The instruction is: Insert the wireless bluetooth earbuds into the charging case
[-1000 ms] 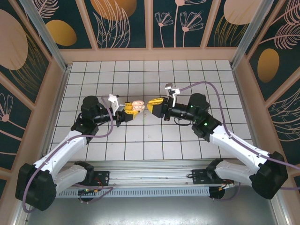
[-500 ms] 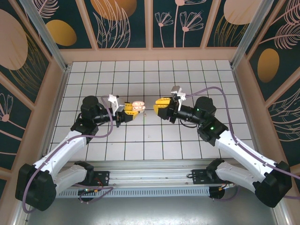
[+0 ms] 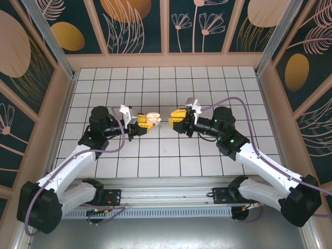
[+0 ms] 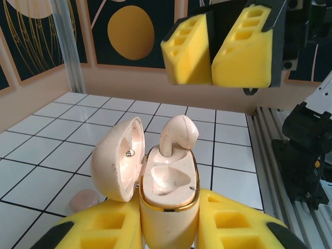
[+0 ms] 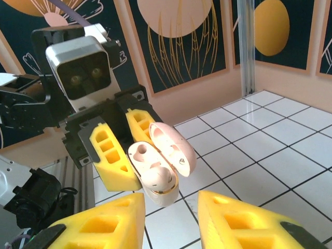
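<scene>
Left end effector [image 3: 145,120]: clamped on the charging case [image 4: 167,181], just left of centre in the top view, above the worktop [image 3: 166,155].
Case lid: hinged open.
Earbud [image 4: 179,134]: upright in the case, protruding above its rim.
Right end effector [image 3: 173,118]: fingers slightly parted, empty, facing the case, near but apart.

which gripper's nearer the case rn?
Left. The left gripper is clamped on the case, holding it by its lower half. The right gripper faces it from across a gap, touching nothing, jaws slightly parted and empty.
</scene>
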Action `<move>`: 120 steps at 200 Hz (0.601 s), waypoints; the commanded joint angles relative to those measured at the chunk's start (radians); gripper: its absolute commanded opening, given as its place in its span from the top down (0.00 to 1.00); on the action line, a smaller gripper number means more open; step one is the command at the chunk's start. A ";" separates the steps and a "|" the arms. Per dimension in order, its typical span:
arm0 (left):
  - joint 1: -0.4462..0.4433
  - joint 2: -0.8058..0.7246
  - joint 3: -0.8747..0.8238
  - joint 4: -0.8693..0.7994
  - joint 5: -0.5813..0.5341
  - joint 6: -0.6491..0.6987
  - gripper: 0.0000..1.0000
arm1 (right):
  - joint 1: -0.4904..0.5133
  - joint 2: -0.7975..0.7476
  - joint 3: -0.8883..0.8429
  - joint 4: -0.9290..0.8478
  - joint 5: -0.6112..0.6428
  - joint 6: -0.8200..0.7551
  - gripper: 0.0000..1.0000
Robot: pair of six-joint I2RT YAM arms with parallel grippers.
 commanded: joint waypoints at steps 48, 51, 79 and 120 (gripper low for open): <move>-0.004 -0.024 0.023 0.030 0.025 0.010 0.76 | 0.000 0.057 0.027 0.066 -0.063 0.021 0.67; -0.003 -0.024 0.023 0.030 0.025 0.011 0.76 | 0.001 0.059 0.028 0.069 -0.064 0.023 0.67; -0.003 -0.023 0.023 0.032 0.026 0.011 0.76 | 0.008 0.082 0.048 0.091 -0.086 0.032 0.66; -0.004 -0.024 0.022 0.037 0.026 0.006 0.76 | 0.028 0.115 0.078 0.086 -0.101 0.027 0.66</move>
